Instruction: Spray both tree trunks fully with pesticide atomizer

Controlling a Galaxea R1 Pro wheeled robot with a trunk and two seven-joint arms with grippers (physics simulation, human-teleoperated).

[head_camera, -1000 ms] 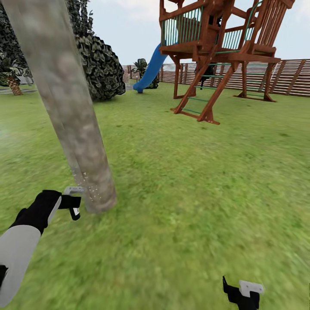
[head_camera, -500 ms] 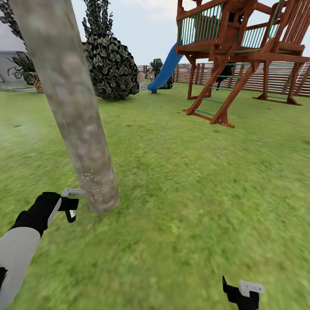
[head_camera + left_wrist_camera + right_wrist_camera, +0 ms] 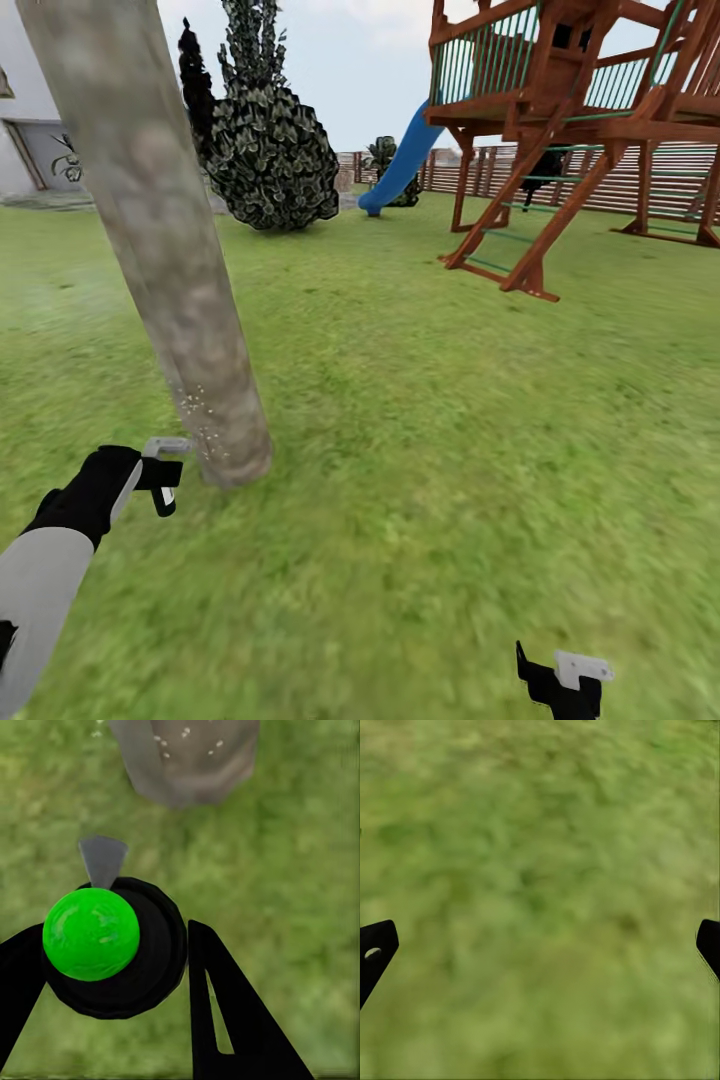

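— Green lawn (image 3: 450, 450) is spreading across the whole garden, with a brown slatted fence (image 3: 600, 185) running along the far side. What is sitting at the left?

— Starting at the left, a pale building (image 3: 25, 140) is showing behind the grass. Just right of it, the tree trunk (image 3: 150, 230), thick and mottled grey-brown, is rising at a tilt out of the head view. Pale specks (image 3: 195, 405) are dotting its bark near the base.

— And the left arm?

— The left gripper (image 3: 165, 480) is hovering low, just beside the foot of the trunk. In the left wrist view its fingers (image 3: 225, 1012) are closing around the pesticide atomizer (image 3: 120, 952), a round black body with a bright green cap (image 3: 91, 934) and a grey nozzle (image 3: 103, 860) aiming at the trunk's base (image 3: 187, 757).

— Moving right?

— A bushy dark shrub (image 3: 270, 150) is standing behind the trunk, then a blue slide (image 3: 400, 160) is curving down from a wooden play tower (image 3: 570, 110) with green railings.

— And the right arm?

— The right gripper (image 3: 565, 680) is hanging low at the picture's bottom edge. In the right wrist view its fingertips (image 3: 375, 949) are standing wide apart, gripping nothing, with blurred grass (image 3: 540, 900) below.
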